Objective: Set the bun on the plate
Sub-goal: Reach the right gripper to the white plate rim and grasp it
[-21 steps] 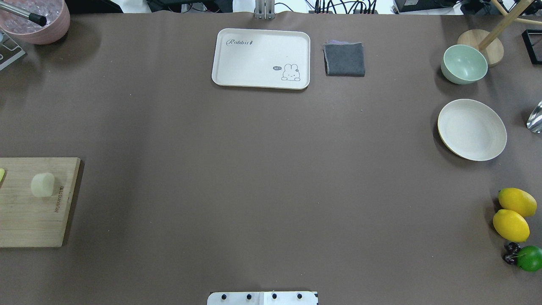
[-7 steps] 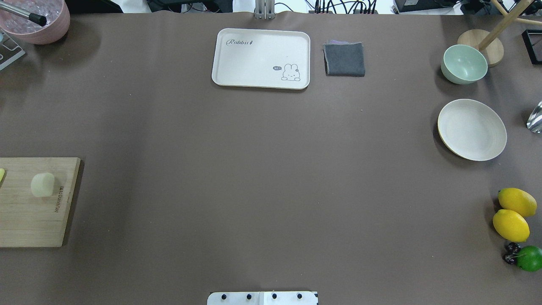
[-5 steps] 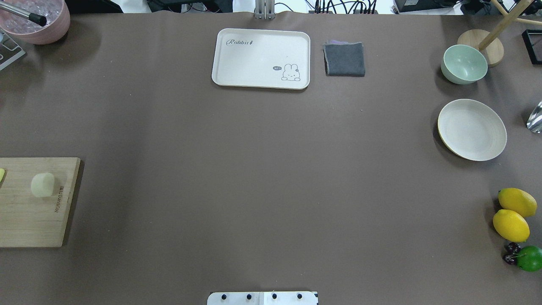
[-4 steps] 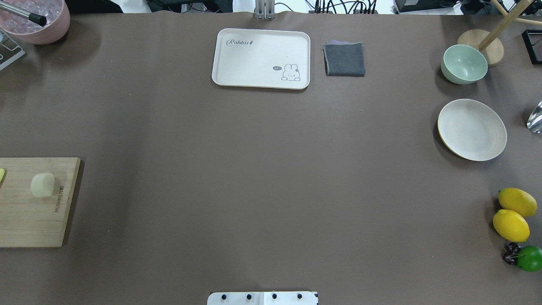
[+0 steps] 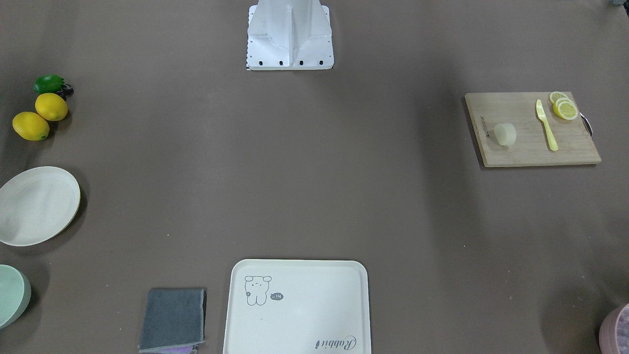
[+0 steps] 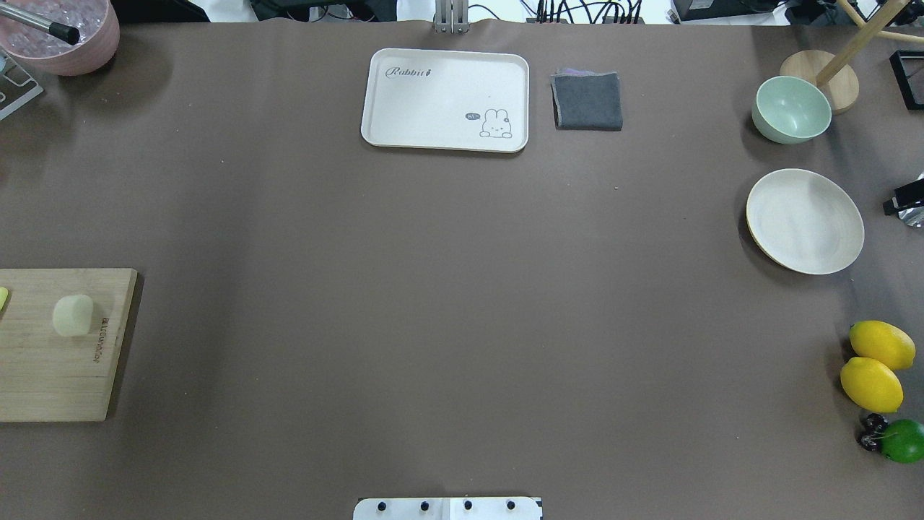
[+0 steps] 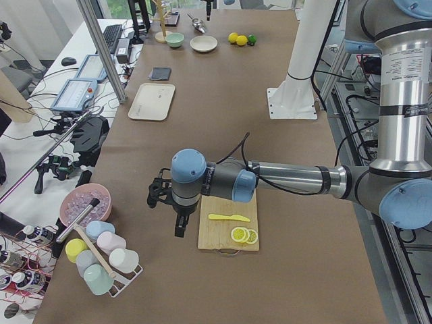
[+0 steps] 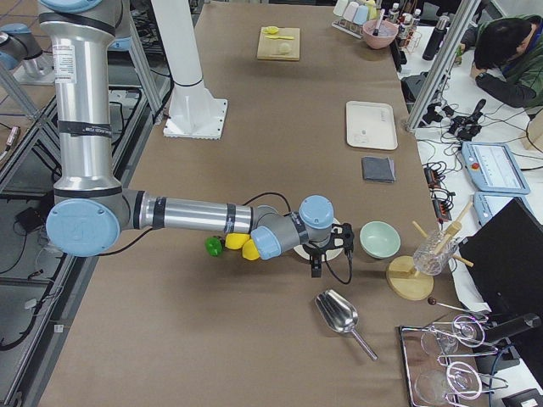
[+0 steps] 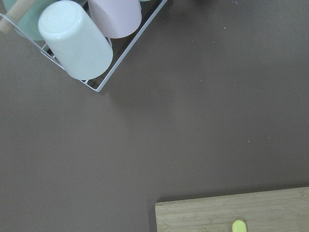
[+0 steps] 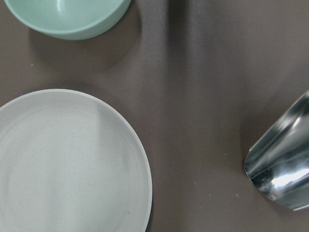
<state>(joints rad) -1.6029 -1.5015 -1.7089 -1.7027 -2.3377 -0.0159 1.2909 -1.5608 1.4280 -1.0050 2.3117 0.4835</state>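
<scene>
The bun [image 6: 72,315] is a pale cream block lying on the wooden cutting board [image 6: 43,375] at the table's left edge, also seen in the front view [image 5: 504,133]. The round cream plate [image 6: 805,220] sits empty at the far right, and the right wrist view shows its rim [image 10: 140,159] from above. My left gripper [image 7: 180,228] hangs just off the board's outer side, and I cannot tell its state. A black part of my right gripper [image 6: 904,198] shows at the right edge beside the plate. It is open.
A cream tray [image 6: 444,100] and a grey cloth [image 6: 587,101] lie at the back. A green bowl [image 6: 791,110] stands beyond the plate, a metal scoop [image 10: 285,169] beside it. Lemons [image 6: 870,384] and a lime [image 6: 902,440] sit front right. A yellow knife [image 5: 546,125] and lemon slices [image 5: 564,107] share the board.
A black part of my right gripper has come into the overhead view at the right edge, over the metal scoop. The bun and the plate have not moved.
</scene>
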